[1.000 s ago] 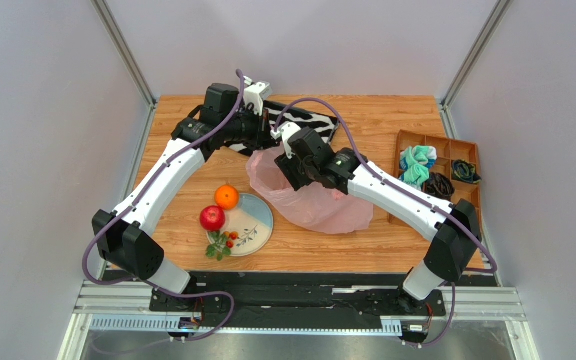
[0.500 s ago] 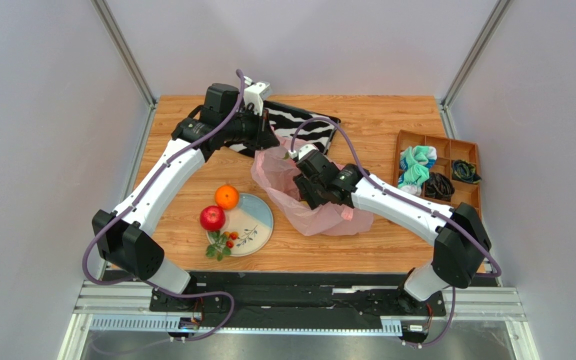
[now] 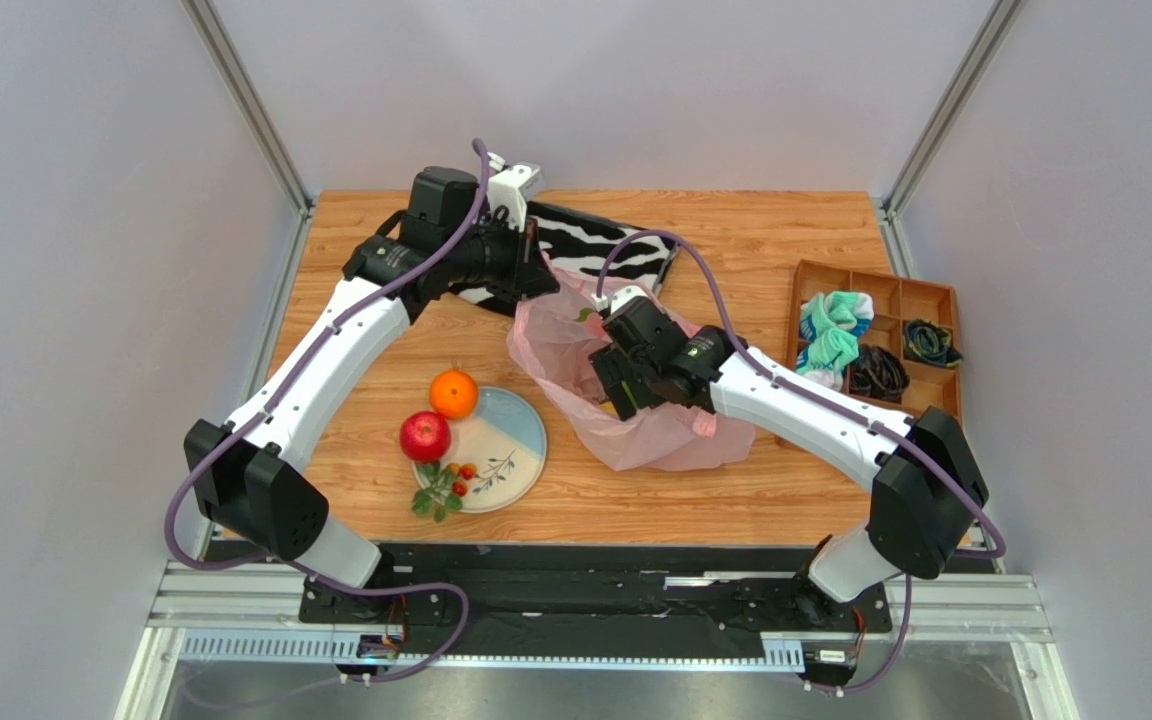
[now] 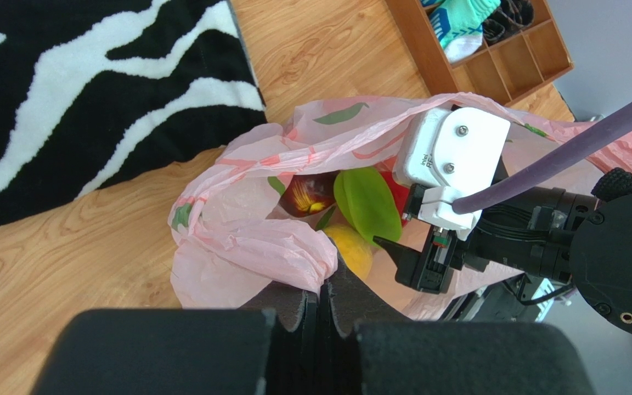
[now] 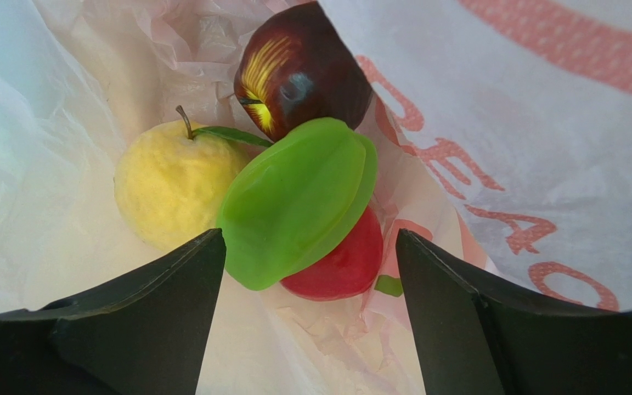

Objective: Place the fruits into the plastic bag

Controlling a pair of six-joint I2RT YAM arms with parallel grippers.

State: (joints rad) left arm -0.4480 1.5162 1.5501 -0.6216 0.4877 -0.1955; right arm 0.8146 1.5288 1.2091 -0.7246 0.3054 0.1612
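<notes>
On my far left the red apple point(image 3: 423, 437) and the orange point(image 3: 453, 393) sit at the left rim of the plate point(image 3: 519, 432); from above I cannot tell whether they rest on it or just beside it. The berry sprig point(image 3: 444, 489) lies over its near edge. Next, the left gripper point(image 4: 321, 288) is pinched tight on a bunched fold of the plastic bag point(image 4: 237, 239), holding the mouth up in front of the zebra pouch point(image 4: 88, 90); overhead, its wrist hides the fingertips. In the bag I see the yellow fruit point(image 5: 171, 185), the green ridged fruit point(image 5: 303, 197), the maroon fruit point(image 5: 303, 70) and the red fruit point(image 5: 340, 255), which is half covered by the green one. The right gripper point(image 5: 309, 247) is down in the bag mouth, its fingers spread wide with nothing gripped. Far right, the wooden tray point(image 3: 940, 293) holds teal-and-white socks and dark bundles.
</notes>
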